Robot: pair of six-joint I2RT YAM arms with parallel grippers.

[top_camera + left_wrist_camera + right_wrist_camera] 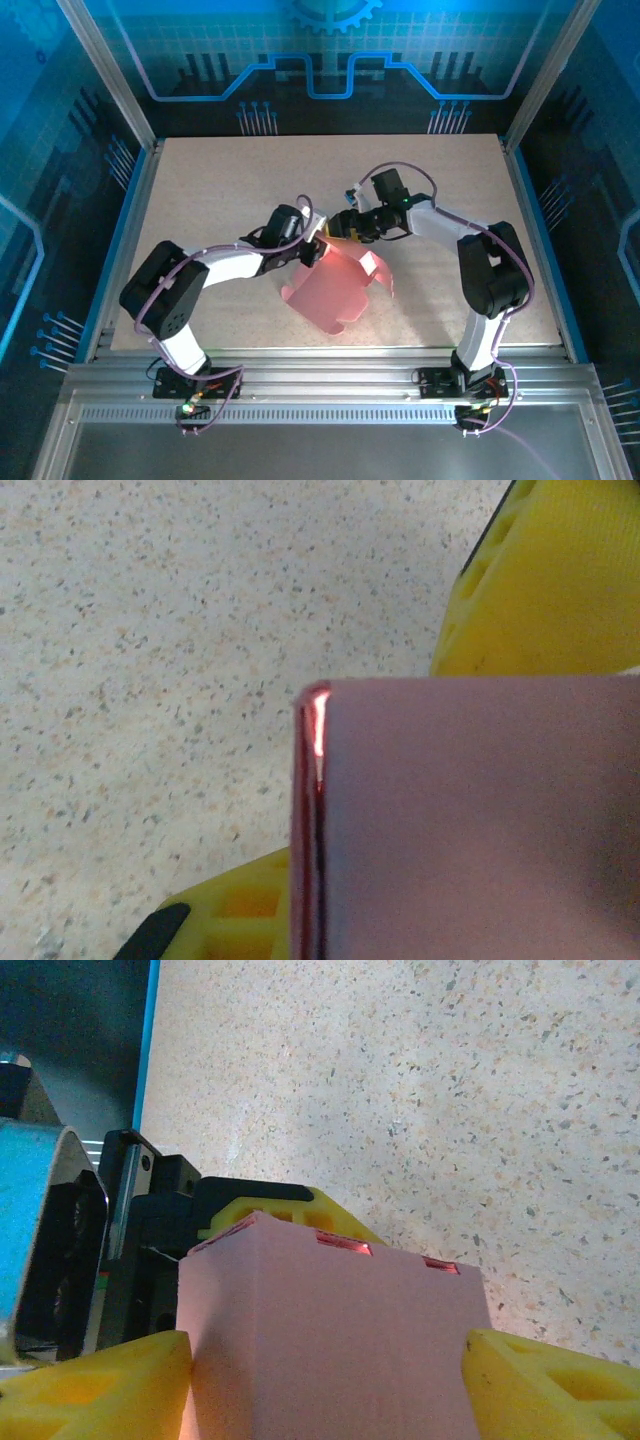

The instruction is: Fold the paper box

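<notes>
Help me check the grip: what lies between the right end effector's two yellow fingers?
The pink paper box lies between the fingers of the right end effector, its sides against both, as the right wrist view shows.

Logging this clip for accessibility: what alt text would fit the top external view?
A partly folded pink thin-card paper box lies mid-table, flaps spread toward the arm bases, with the left claw and right claw meeting at its far edge from either side. The speckled beige table sits inside a blue-lit enclosure.
</notes>
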